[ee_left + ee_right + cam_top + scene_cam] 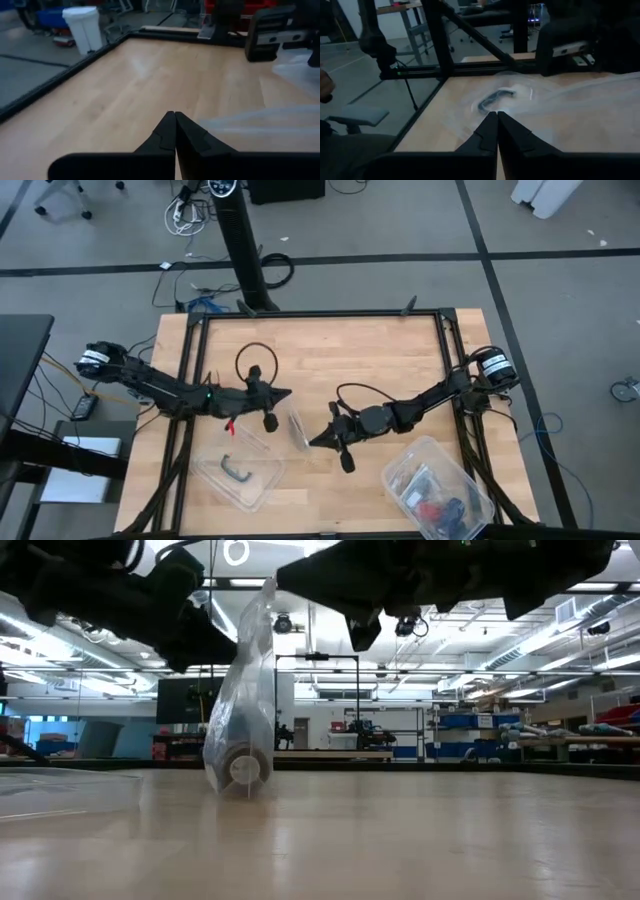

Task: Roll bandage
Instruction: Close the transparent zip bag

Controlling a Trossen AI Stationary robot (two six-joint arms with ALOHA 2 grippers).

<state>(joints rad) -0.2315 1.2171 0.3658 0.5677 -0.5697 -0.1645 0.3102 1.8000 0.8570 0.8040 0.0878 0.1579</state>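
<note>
Nearest the front edge of the pale wooden table [380,350] lie two clear plastic tubs — one [240,475] on the left with a black handle piece inside, one [435,490] on the right holding small items. Farther in, a clear plastic bag [243,700] stands upright between the arms; the pale roll inside [245,766] cannot be made out as the dark brown bandage. The left gripper [175,131] and right gripper [497,129] both hold the bag with fingers pressed together.

A lab or workshop: a wooden table [380,360] in a black frame, workbenches [330,754] and blue bins [470,722] at twelve o'clock, ceiling strip lights [90,655], loose floor cables [185,215].
</note>
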